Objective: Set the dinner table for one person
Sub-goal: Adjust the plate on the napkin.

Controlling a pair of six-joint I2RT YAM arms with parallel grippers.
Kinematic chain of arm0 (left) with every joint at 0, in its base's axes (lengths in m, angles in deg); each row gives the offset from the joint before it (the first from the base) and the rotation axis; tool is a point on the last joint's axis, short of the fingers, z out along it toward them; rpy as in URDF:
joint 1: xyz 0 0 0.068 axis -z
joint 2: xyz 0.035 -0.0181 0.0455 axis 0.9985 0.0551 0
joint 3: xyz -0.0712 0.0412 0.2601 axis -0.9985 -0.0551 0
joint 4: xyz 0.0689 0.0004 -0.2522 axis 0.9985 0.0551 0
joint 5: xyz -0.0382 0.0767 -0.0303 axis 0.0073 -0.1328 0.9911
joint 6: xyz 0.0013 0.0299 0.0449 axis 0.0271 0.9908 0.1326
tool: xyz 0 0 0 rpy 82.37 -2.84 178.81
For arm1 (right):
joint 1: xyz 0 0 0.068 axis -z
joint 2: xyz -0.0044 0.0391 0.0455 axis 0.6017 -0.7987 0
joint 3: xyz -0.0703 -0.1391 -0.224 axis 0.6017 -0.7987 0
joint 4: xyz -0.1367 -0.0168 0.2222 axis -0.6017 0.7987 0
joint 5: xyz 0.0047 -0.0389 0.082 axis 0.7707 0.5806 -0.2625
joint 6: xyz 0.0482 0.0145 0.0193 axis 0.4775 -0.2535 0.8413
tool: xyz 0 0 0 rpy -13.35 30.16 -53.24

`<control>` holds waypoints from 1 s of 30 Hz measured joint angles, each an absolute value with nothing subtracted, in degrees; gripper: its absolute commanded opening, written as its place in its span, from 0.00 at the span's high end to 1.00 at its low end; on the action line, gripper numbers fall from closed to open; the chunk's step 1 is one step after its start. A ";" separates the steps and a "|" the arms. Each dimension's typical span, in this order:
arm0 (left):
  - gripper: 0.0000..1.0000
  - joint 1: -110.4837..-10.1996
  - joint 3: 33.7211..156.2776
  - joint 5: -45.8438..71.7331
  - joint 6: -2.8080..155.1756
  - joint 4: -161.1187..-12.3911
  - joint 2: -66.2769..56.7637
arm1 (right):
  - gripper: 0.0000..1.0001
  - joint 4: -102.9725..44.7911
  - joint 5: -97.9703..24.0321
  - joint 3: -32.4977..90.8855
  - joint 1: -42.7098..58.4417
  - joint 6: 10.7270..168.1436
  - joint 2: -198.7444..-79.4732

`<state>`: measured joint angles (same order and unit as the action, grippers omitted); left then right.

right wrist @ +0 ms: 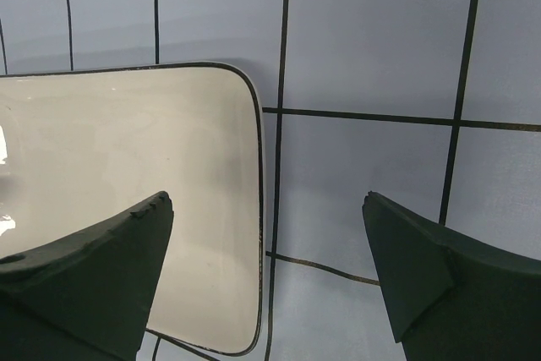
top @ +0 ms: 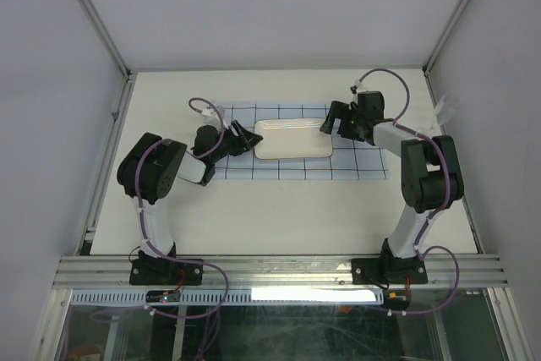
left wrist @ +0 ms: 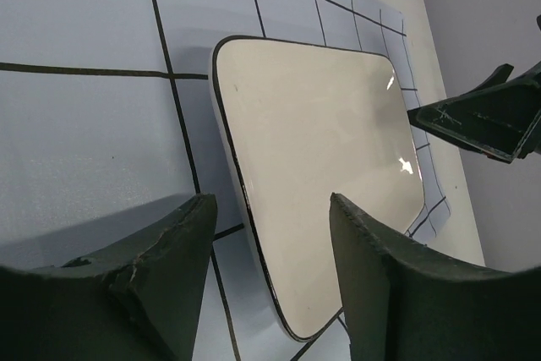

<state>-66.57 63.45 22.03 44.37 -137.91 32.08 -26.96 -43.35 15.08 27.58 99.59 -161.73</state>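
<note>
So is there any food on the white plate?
No, the white plate is bare and shiny, with nothing on it, and it lies on the blue checked cloth.

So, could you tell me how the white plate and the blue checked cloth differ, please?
The plate is glossy cream-white with a thin dark line round its rim; the cloth is matte pale blue with a dark grid. The plate is the smaller and lies wholly on the cloth, which shows on every side. Both are rectangular and lie flat on the dinner table.
</note>
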 measured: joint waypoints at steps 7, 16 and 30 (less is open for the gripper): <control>0.76 -66.53 63.52 23.16 42.53 -138.87 34.79 | 0.03 -26.99 -43.55 15.08 27.56 99.59 -161.82; 1.00 -66.53 64.48 23.14 41.85 -138.32 35.01 | 0.03 -27.01 -43.55 15.08 27.47 99.59 -161.82; 1.00 -66.28 68.33 23.69 43.71 -132.99 35.08 | 0.06 -27.01 -43.57 15.08 27.45 99.53 -161.84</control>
